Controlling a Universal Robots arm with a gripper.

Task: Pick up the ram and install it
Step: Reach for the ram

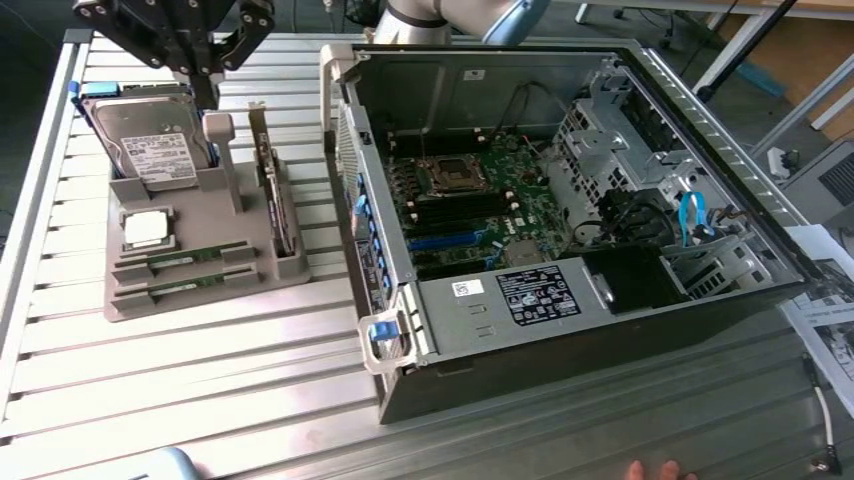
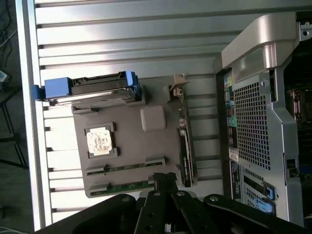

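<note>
Begin at the exterior view's left with the black linkage-fingered gripper (image 1: 202, 95), hanging high over the far end of the grey moulded parts tray (image 1: 200, 238), fingertips closed on each other and gripping nothing. Below it in that view, note the silver-labelled hard drive in its blue carrier (image 1: 154, 140), standing on edge. Nearer on the tray, pass the square silver processor chip (image 1: 144, 228) and find the ram (image 1: 180, 262), a thin green circuit-board strip seated on its long edge in a slot, with a twin strip (image 1: 184, 287) in the next slot just beside it; treat both as untouched. Judge the step in hand as the approach to the pick. To do it well, part the fingers first, square them across the strip's thin faces, aim at its middle, and descend straight to miss the twin and the slot walls. Further right, keep well off the dark expansion card with metal bracket (image 1: 276, 200) at the tray's edge. End at the open black-and-grey computer case (image 1: 441, 90), holding a green motherboard (image 1: 497, 185) with black memory slots (image 1: 461, 212), seemingly empty, well apart from the tray.
</note>
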